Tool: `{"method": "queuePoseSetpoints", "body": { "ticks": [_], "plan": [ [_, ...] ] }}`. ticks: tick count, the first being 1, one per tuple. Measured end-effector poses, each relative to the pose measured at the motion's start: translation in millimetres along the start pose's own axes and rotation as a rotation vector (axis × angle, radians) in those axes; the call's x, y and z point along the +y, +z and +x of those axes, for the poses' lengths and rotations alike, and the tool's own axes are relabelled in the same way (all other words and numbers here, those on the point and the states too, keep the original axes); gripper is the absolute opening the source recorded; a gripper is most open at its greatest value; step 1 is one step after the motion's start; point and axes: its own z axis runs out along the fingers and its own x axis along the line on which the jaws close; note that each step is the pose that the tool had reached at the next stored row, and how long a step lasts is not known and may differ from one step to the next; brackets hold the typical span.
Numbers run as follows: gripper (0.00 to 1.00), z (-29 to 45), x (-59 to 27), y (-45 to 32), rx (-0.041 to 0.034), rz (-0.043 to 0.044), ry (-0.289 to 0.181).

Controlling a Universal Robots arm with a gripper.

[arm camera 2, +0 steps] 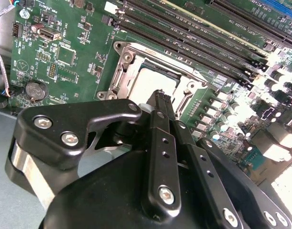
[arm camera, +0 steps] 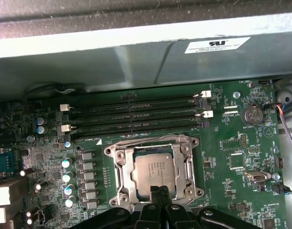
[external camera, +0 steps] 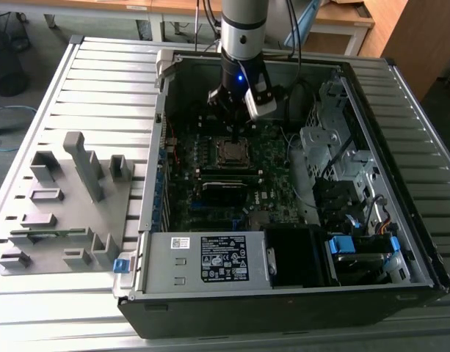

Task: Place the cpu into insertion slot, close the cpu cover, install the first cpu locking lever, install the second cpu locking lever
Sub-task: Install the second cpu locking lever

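Note:
The cpu (arm camera: 154, 172) lies flat in its socket on the green motherboard (arm camera: 236, 143), its dull silver top facing up. The cpu cover (arm camera: 124, 174), a silvery frame, lies down around the chip. My gripper (arm camera: 158, 190) hangs just above the socket's edge, its two black fingers pressed together with nothing between them. In the second wrist view the fingertips (arm camera 2: 160, 98) point down at the cpu (arm camera 2: 150, 83) and the cover (arm camera 2: 193, 88). In the exterior view the gripper (external camera: 234, 139) stands over the socket (external camera: 232, 152) inside the open computer case.
Black memory slots (arm camera: 136, 117) run alongside the socket. The case wall (arm camera: 136, 52) rises close behind them. A power supply (external camera: 202, 260), a drive cage (external camera: 324, 143) and cables (external camera: 298, 176) crowd the case. A grey parts fixture (external camera: 63, 205) lies at the exterior view's left.

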Motion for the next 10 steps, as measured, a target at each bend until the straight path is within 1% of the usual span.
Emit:
{"method": "queuePoseSetpoints", "body": {
  "ticks": [10],
  "plan": [
    [0.1, -0.1, 0.0, -2.4, 0.0, 0.0, 0.0]
  ]
}}
